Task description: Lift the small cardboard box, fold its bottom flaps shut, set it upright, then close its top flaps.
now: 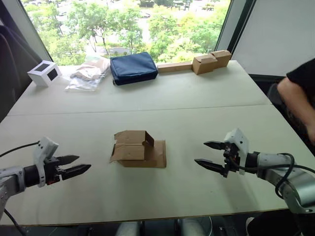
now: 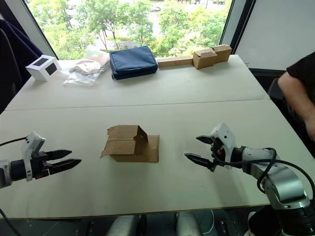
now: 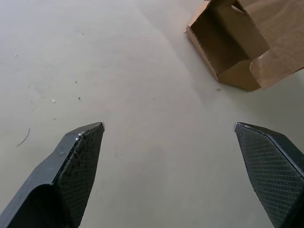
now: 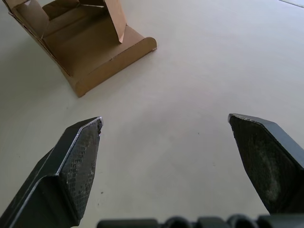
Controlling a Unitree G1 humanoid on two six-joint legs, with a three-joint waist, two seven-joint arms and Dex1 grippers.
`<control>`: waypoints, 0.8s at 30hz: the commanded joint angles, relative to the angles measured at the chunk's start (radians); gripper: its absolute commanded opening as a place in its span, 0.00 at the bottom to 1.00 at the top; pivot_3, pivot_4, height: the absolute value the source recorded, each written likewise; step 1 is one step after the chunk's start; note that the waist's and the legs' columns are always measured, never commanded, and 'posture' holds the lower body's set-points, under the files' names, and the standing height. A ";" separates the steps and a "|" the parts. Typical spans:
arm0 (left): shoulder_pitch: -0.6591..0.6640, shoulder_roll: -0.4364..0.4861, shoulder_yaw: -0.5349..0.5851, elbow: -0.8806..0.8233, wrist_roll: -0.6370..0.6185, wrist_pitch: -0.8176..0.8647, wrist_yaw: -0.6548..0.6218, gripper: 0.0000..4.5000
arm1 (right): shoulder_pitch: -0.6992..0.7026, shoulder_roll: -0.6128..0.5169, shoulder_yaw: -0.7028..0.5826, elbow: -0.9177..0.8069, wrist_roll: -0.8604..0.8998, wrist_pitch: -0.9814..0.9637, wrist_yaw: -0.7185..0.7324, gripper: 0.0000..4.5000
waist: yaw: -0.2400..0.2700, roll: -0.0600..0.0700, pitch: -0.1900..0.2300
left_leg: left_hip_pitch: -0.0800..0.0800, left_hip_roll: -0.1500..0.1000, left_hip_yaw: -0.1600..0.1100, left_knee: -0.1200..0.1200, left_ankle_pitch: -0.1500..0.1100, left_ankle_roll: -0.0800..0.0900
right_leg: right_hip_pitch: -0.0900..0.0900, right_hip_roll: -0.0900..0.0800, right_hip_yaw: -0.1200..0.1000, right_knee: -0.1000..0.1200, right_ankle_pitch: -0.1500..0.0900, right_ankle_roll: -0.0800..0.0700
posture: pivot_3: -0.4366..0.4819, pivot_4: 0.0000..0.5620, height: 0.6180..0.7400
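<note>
- Left eye view: the small cardboard box (image 1: 138,149) lies collapsed on its side in the middle of the tabletop (image 1: 197,98), between the two arms and well apart from both. One flap stands up and another spreads flat on the surface. The left end effector (image 1: 74,165) hovers low with its fingers spread, aimed at the box; the placement looks like a ready pose for a two-sided pickup.
- Right eye view: the right end effector (image 2: 198,148) mirrors it from the other side, fingers likewise spread and pinching nothing. A person's arm (image 2: 295,93) shows at the far right edge.
- Left wrist view: an open end of the box faces this arm, hollow inside, its bottom flaps (image 3: 278,45) unfolded.
- Right wrist view: the box's flat spread panel points this way, so lifting has not yet begun.
</note>
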State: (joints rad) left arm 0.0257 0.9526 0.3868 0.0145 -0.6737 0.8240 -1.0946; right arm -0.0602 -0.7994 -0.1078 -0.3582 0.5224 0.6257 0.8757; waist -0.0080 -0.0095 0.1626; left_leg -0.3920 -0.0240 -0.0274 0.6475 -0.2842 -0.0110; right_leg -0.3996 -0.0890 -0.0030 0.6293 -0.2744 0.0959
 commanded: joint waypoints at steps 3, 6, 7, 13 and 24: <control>-0.124 0.021 -0.044 0.080 -0.176 0.278 -0.119 1.00 | 0.016 -0.044 0.003 -0.100 -0.011 -0.031 0.039 0.99 | -0.001 0.000 0.000 | 0.000 0.000 0.000 0.001 0.000 0.000 | 0.000 0.000 0.000 0.000 0.000 0.000 | 0.48 0.27 0.98; -0.190 0.003 -0.094 0.086 -0.222 0.373 -0.139 1.00 | 0.033 -0.045 0.036 -0.171 -0.023 -0.029 0.028 0.99 | -0.002 0.000 0.000 | 0.000 0.000 0.000 0.000 0.000 0.000 | 0.000 0.001 0.000 0.001 0.002 0.004 | 0.48 0.27 0.98; -0.229 -0.017 -0.099 0.102 -0.234 0.398 -0.127 1.00 | 0.032 -0.038 0.044 -0.199 -0.015 -0.018 0.017 0.99 | -0.002 0.000 0.000 | 0.000 0.000 0.000 0.001 0.000 0.000 | 0.000 0.001 0.000 0.001 0.002 0.004 | 0.48 0.27 0.98; -0.372 -0.085 -0.207 0.169 -0.207 0.433 -0.131 1.00 | 0.001 0.004 0.080 -0.357 0.025 0.067 -0.071 0.99 | -0.002 -0.001 0.000 | 0.000 0.000 0.000 0.001 0.000 0.000 | 0.000 0.002 -0.001 0.002 0.002 0.004 | 0.48 0.27 0.98; -0.595 -0.190 -0.367 0.382 -0.109 0.374 -0.202 1.00 | 0.024 -0.007 0.071 -0.417 0.046 0.115 -0.127 0.99 | 0.003 -0.002 0.000 | 0.000 -0.001 0.000 0.003 0.000 0.000 | 0.001 0.003 -0.001 0.002 0.002 0.004 | 0.48 0.27 0.98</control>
State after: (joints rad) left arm -0.5366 0.7698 0.0301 0.3789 -0.7982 1.2179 -1.2681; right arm -0.0390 -0.7992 -0.0122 -0.7482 0.5623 0.7499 0.7501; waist -0.0047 -0.0113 0.1625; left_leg -0.3922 -0.0253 -0.0276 0.6503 -0.2838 -0.0109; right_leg -0.3990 -0.0862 -0.0040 0.6316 -0.2719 0.1004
